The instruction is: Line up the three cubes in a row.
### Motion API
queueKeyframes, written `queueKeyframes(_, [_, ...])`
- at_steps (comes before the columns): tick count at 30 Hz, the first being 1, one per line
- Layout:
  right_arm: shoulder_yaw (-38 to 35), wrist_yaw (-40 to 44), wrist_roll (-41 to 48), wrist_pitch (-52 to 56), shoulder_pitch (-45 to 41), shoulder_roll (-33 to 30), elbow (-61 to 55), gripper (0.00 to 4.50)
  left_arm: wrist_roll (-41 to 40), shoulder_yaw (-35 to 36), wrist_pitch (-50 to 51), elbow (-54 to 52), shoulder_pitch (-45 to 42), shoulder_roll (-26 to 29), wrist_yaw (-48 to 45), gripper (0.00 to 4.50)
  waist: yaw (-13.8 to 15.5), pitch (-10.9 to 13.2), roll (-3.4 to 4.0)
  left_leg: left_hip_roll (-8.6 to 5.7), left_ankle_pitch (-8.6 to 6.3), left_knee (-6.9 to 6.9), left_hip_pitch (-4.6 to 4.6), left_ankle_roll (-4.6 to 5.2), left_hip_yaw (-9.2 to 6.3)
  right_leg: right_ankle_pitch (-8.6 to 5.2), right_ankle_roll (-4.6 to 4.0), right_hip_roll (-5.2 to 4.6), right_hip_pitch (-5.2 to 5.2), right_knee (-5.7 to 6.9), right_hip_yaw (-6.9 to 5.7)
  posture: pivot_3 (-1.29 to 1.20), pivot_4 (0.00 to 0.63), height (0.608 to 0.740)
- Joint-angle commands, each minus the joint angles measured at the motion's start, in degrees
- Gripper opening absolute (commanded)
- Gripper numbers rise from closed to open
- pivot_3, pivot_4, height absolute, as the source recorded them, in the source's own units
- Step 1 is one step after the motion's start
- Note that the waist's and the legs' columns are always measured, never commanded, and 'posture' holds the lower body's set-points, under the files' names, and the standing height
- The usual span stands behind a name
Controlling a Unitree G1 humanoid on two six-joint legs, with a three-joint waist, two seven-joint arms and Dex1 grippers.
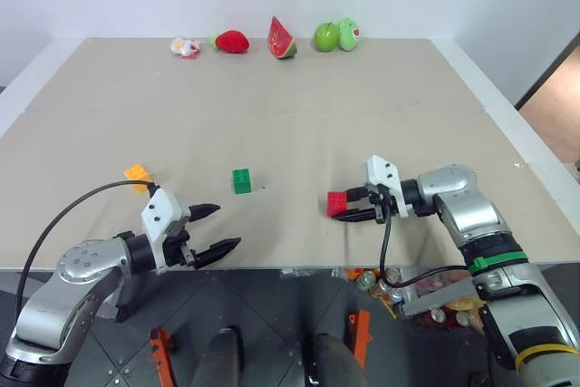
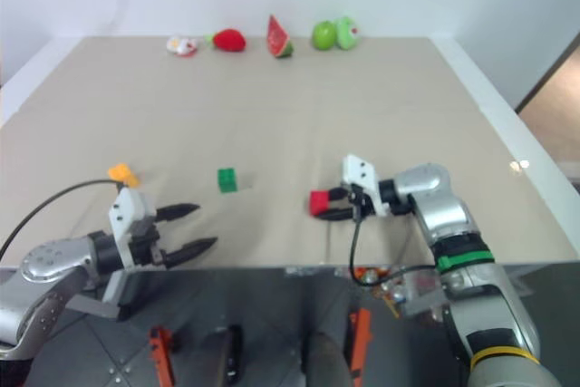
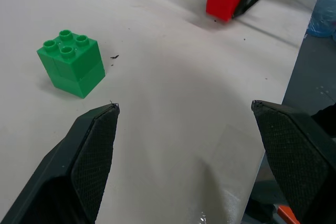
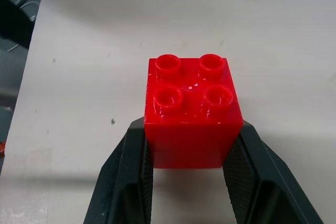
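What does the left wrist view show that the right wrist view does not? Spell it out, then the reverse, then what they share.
Left wrist only: the green cube standing free and the open left gripper. Right wrist only: the four studs of the red cube seen close, with a black finger pressed to each side. Shared: the red cube held in the right gripper, and the table.

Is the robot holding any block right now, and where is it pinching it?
Yes. The right gripper pinches the red cube by its two opposite sides. The left gripper is open, holding nothing.

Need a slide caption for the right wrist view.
Right gripper clamps the red cube, studs up, over the table.
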Motion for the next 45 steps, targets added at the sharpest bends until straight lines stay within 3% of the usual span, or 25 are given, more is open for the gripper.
queueKeyframes(1, [-0.2,1.5,-0.2,-1.2,-0.7,0.2,0.0,1.24,-0.8,0.6,0.0,-2.2,-0.5,-0.1,0.2,4.19,0.0,0.0,0.00,0.00,0.00,0.00,0.00,0.00,0.00,0.00,0.00,0.00,0.00,0.00,0.00,0.00,0.150,0.740])
queueKeyframes(7, [-0.2,1.0,-1.3,-1.8,-1.2,1.0,2.1,1.24,-1.0,1.0,0.5,-3.0,0.2,0.1,0.5,4.19,0.0,0.0,0.00,0.00,0.00,0.00,0.00,0.00,0.00,0.00,0.01,0.00,0.01,0.00,0.01,0.00,0.150,0.740])
queueKeyframes(8, [-0.3,0.4,-1.6,-1.9,-1.6,1.4,2.9,2.26,-1.0,0.9,0.6,-2.9,0.1,0.1,0.5,4.19,0.0,0.0,0.00,0.00,0.00,0.00,0.01,0.00,0.00,0.00,0.00,0.00,0.01,0.00,0.01,0.00,0.150,0.740])
queueKeyframes(14, [-1.7,-2.1,-2.4,-2.7,-1.7,1.4,2.5,4.30,4.0,-0.9,-0.4,0.2,-1.7,-0.9,4.3,4.19,-0.2,0.0,-0.02,0.03,0.00,0.00,0.28,-0.01,0.02,0.09,-0.06,0.04,0.16,0.01,0.07,0.00,0.150,0.740])
queueKeyframes(15, [-2.0,-2.1,-2.1,-2.6,-1.6,0.9,1.7,4.43,6.5,-1.9,-0.7,1.5,-2.4,-1.3,6.3,4.19,-0.1,0.0,-0.02,0.03,0.00,0.01,0.29,-0.01,0.03,0.10,-0.06,0.03,0.18,0.01,0.07,0.00,0.150,0.740])
queueKeyframes(19, [-4.7,0.2,1.1,0.7,-0.3,-3.7,-5.6,4.43,13.2,-5.7,1.2,5.2,-4.2,-3.2,12.2,4.19,0.0,0.0,-0.02,0.01,-0.03,0.01,0.32,-0.08,0.08,0.15,-0.08,0.00,0.18,0.01,0.12,0.00,0.150,0.740])
queueKeyframes(26, [-14.3,1.3,12.0,10.7,2.0,-11.8,-20.6,4.43,15.3,-7.5,0.1,8.4,-7.3,-6.8,13.5,4.19,0.2,0.0,-0.05,0.03,-0.04,0.01,0.30,-0.12,0.20,0.12,-0.02,-0.03,0.17,0.01,0.15,0.00,0.150,0.740])
queueKeyframes(39, [-14.5,-9.8,21.9,23.7,13.5,-5.6,-42.5,4.43,17.9,-6.4,-10.6,26.7,-18.2,-6.8,6.6,4.19,0.2,0.0,-0.07,0.09,-0.09,0.04,0.30,-0.12,0.21,0.08,-0.03,0.05,0.18,0.01,0.21,0.00,0.150,0.740])
queueKeyframes(45, [-15.1,-13.6,23.7,25.7,15.0,-4.0,-44.9,4.43,18.2,-7.6,-14.9,35.4,-23.5,-7.5,1.1,4.19,0.2,-0.1,-0.12,0.11,-0.08,0.07,0.30,-0.11,0.19,0.11,-0.01,0.06,0.19,0.01,0.20,0.00,0.150,0.740])
